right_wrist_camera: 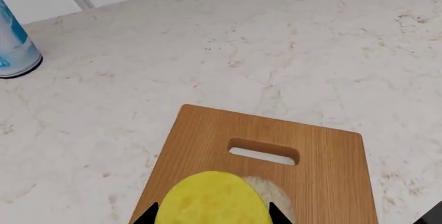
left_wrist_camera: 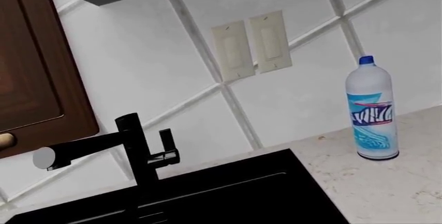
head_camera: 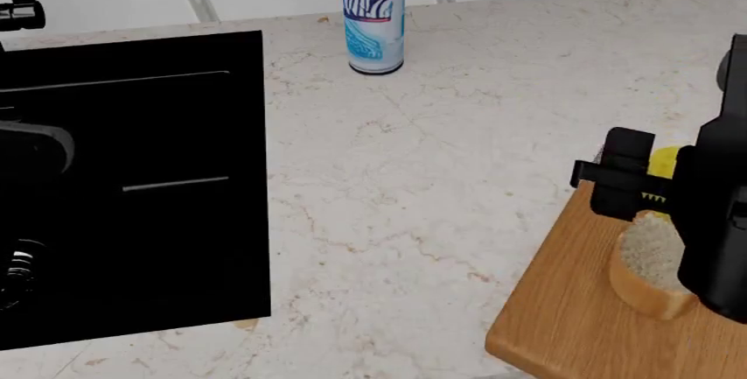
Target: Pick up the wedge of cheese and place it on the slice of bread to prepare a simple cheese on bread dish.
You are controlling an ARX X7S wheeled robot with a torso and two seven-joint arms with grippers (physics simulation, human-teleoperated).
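One small, bright yellow, rounded wedge of cheese sits between the two black jaw tips of the right gripper, which close against its sides and hold it. It hangs just above the thick slice of bread, whose pale speckled crumb peeks out beside it. In the head view the cheese shows only as a yellow sliver behind the right gripper, over the tan-crusted bread.

The cheese looks light and firm but smooth, so it may slip; its curved sides, where the jaws press now, seem the best place to hold. The bread looks soft and may dent under a hard set-down.

The bread lies on a flat wooden cutting board with a slotted handle, resting on the pale speckled stone worktop. Well apart stands a white and blue spray can, beside a black sink with a black tap. The left gripper is partly in sight over the sink.
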